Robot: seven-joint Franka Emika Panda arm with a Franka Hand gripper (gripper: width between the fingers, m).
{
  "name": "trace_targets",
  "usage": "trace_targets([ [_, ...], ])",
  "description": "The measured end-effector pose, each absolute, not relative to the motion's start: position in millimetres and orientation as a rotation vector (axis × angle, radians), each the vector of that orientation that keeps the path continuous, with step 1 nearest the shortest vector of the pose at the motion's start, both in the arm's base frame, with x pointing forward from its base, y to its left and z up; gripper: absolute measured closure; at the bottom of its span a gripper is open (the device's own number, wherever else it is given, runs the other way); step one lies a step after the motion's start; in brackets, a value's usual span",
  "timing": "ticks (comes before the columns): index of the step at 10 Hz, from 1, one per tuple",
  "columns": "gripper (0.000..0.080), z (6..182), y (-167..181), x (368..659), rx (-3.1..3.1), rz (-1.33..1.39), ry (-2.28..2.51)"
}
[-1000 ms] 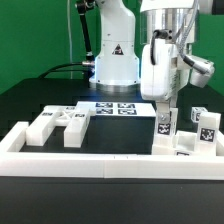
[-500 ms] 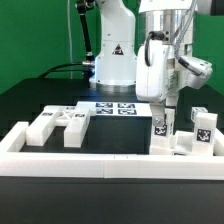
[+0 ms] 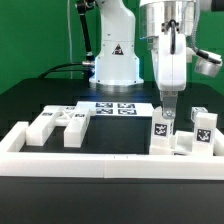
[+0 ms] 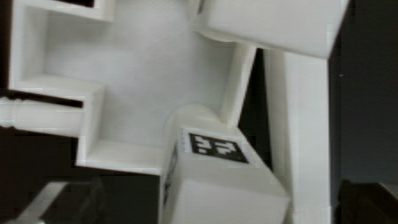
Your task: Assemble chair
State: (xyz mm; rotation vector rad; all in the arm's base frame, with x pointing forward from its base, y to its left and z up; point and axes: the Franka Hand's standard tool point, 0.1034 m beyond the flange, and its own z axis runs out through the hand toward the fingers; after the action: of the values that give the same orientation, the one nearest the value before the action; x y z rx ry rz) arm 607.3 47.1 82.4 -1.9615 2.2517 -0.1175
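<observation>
The chair lies in loose white blocks with black-and-white tags. Two flat pieces (image 3: 40, 128) (image 3: 73, 127) rest at the exterior view's left. A cluster of upright pieces (image 3: 205, 127) stands at the right. My gripper (image 3: 168, 113) points straight down just over one upright tagged piece (image 3: 161, 130) of that cluster. In the wrist view this tagged piece (image 4: 222, 190) fills the middle, very close, with dark gaps on both sides of it. The jaws stand apart and hold nothing.
The marker board (image 3: 113, 108) lies flat behind the pieces, in front of the robot base (image 3: 112, 60). A long white border rail (image 3: 100, 162) runs along the front and turns back at the left (image 3: 14, 138). Black table surface (image 3: 115, 135) shows between the two groups.
The hand has turned about its vertical axis above the right cluster. Its jaws were shut on the upright tagged piece and have spread apart, leaving the piece standing.
</observation>
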Motion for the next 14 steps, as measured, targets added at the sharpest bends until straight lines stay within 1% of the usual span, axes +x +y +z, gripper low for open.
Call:
trace_targets([
  [4, 0.015, 80.5, 49.2, 606.4, -1.973, -0.116, 2.246],
  [6, 0.015, 82.7, 48.2, 605.3, -2.102, -0.143, 2.122],
  [8, 0.015, 80.9, 48.0, 605.0, -2.159, -0.148, 2.072],
  [12, 0.015, 78.8, 60.2, 602.7, -2.547, -0.187, 1.63],
  [14, 0.015, 78.6, 61.0, 602.9, -2.759, -0.218, 1.278],
])
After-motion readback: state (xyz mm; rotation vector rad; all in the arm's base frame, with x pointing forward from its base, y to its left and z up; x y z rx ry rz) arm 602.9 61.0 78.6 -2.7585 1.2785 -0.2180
